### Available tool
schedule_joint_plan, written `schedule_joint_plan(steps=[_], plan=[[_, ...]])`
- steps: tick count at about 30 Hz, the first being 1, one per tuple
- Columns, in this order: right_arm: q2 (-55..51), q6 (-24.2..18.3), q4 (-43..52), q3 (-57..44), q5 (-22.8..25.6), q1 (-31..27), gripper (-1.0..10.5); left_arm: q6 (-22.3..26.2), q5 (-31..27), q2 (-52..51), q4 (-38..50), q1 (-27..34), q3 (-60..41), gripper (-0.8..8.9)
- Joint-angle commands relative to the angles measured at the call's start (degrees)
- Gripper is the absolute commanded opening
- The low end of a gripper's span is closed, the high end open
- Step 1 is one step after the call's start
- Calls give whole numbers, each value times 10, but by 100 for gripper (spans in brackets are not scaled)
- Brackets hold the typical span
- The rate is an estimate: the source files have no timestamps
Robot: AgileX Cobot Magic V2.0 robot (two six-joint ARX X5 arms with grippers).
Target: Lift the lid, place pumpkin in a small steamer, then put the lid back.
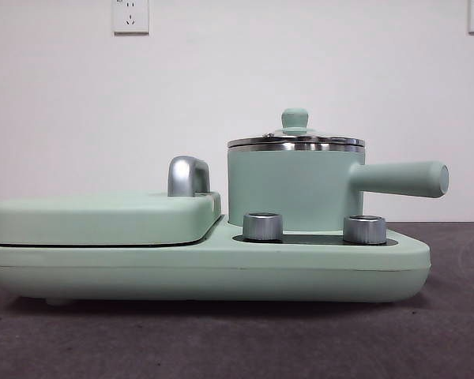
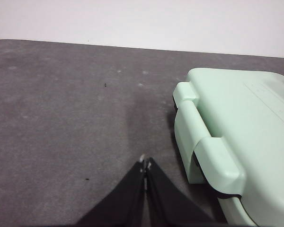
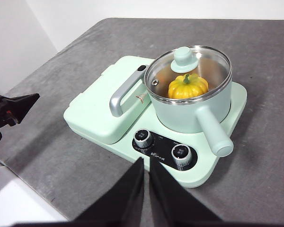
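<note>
Both grippers, left gripper (image 2: 145,163) and right gripper (image 3: 146,161), clenched empty; pumpkin (image 3: 188,86) under lid (image 3: 188,66) inside small steamer (image 3: 194,111).

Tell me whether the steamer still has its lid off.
No: in the right wrist view the lid sits on the small steamer, with the pumpkin visible through the glass.

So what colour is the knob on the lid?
Mint green; the knob on the lid shows best in the right wrist view.

The lid (image 3: 188,71) sits on the small steamer (image 3: 191,111), with the pumpkin (image 3: 188,86) inside. The right gripper (image 3: 146,163) hangs closed, apart from them.
</note>
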Motion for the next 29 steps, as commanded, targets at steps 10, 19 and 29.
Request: schedule_joint_plan(steps=[10, 19, 29], plan=[[-3, -33, 4, 3, 3, -17, 17, -4, -3, -1, -4, 0, -11, 6], [-38, -33, 172, -87, -1, -204, 17, -4, -3, -1, -4, 0, -11, 6], [-98, -35, 544, -333, 16, -259, 16, -4, -3, -1, -4, 0, -10, 6]])
